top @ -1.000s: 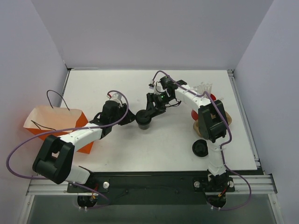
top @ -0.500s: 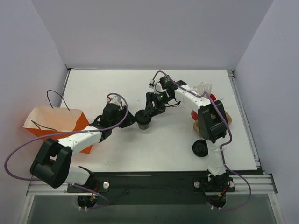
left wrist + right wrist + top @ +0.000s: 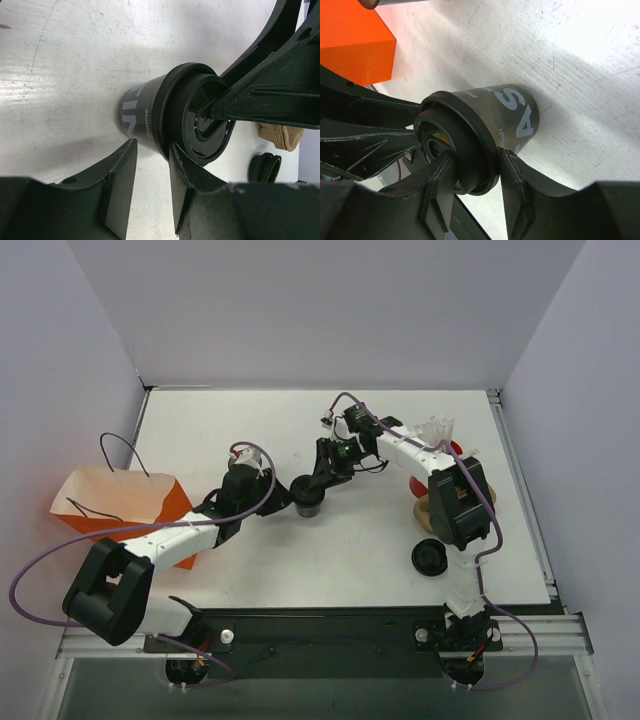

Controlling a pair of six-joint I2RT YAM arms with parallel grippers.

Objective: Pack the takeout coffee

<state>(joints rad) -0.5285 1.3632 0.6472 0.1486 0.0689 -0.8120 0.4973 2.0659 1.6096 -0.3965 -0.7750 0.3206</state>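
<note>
Top view: the takeout coffee is seen upright on the white table, about mid-table and nearer the left arm's side. It is flanked by the left gripper on its left and the right gripper reaching in from behind and to the right. An orange bag is placed at the left table edge, well apart from the cup. A flat black lid disc is seen near the right arm's base.

Left wrist view: the left gripper is held partly open, with a clear gap between the fingers. The takeout coffee is found just ahead of the tips. Nothing is clamped. Whether the lid rim is touched by one tip cannot be told. The lid top is crossed by the right gripper's fingers.

Right wrist view: the right gripper is closed around the black lid of the takeout coffee, a finger pressed on each side of the rim. The cup base is set on the table. The orange bag is seen at upper left.
</note>
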